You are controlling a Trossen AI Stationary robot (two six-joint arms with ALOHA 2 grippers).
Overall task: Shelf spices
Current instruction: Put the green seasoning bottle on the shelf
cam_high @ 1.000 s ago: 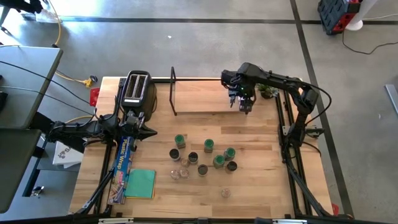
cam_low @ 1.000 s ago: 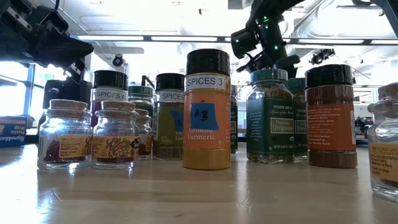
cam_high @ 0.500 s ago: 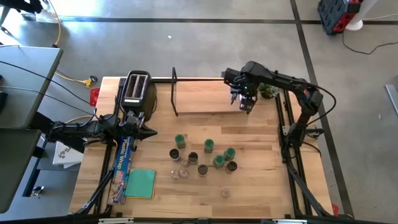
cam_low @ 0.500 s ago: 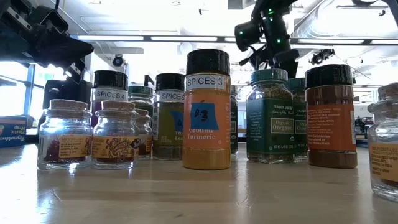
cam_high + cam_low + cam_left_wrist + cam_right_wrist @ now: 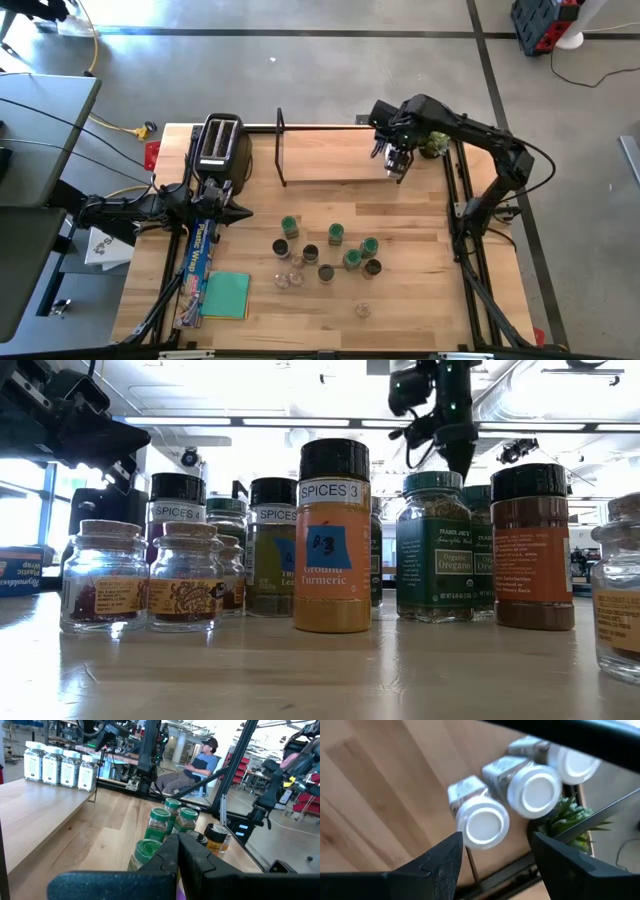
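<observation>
Right hand (image 5: 397, 165) open, empty, above white-lidded spice jars (image 5: 479, 819) on light wooden shelf (image 5: 320, 160); jars blurred. Hand risen slightly since earlier. Left hand (image 5: 178, 851) closed, beside black-and-silver toaster (image 5: 217, 143).

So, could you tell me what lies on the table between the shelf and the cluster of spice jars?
Nothing: in the high view, bare wood separates the shelf from the spice jars. The right pincer hangs above the shelf's right end.

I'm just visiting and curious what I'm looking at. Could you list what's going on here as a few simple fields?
Job: putting spice jars on a shelf
Shelf: wooden board at the table's far side
Already shelved: white-lidded jars, at the shelf's right end
Waiting: jars grouped mid-table
Right gripper: open, empty, above the shelved jars
Left gripper: shut, idle by the toaster
</observation>
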